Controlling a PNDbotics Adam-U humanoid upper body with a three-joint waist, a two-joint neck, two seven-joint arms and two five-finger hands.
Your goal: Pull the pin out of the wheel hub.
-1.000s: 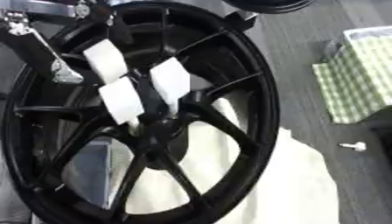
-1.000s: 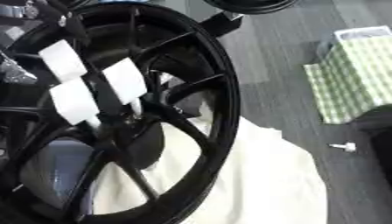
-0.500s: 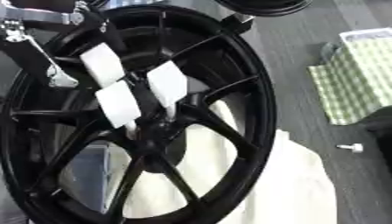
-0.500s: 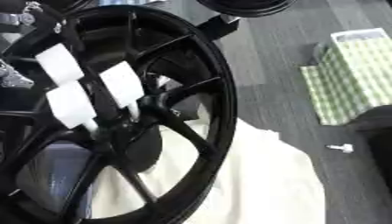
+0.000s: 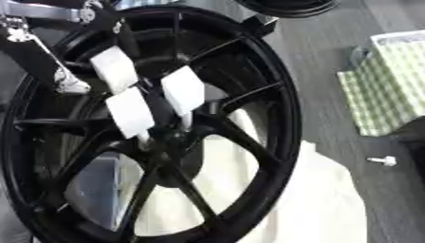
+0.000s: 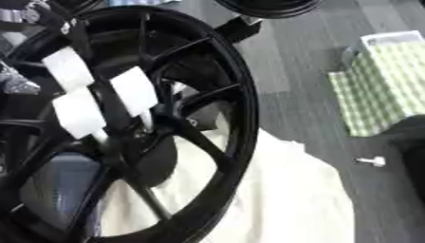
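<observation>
Three white, block-shaped pieces show at the glossy black spoked wheel hub, and our left hand [image 5: 137, 97] reaches in from the upper left as far as the upper-left one. The fingers are at either side of that piece; we cannot tell whether they close on anything, and the pin itself cannot be made out for certain there. The hub stands tilted on a cream, softly creased cloth [image 5: 324, 209], which spreads over a dark grey streaked floor [image 6: 291, 61]. A small white stubby piece [image 5: 383, 161], pin-like in shape, lies on the floor well apart, to the right. A green-and-white checked fabric bag [image 6: 382, 90] sits near the right edge.
</observation>
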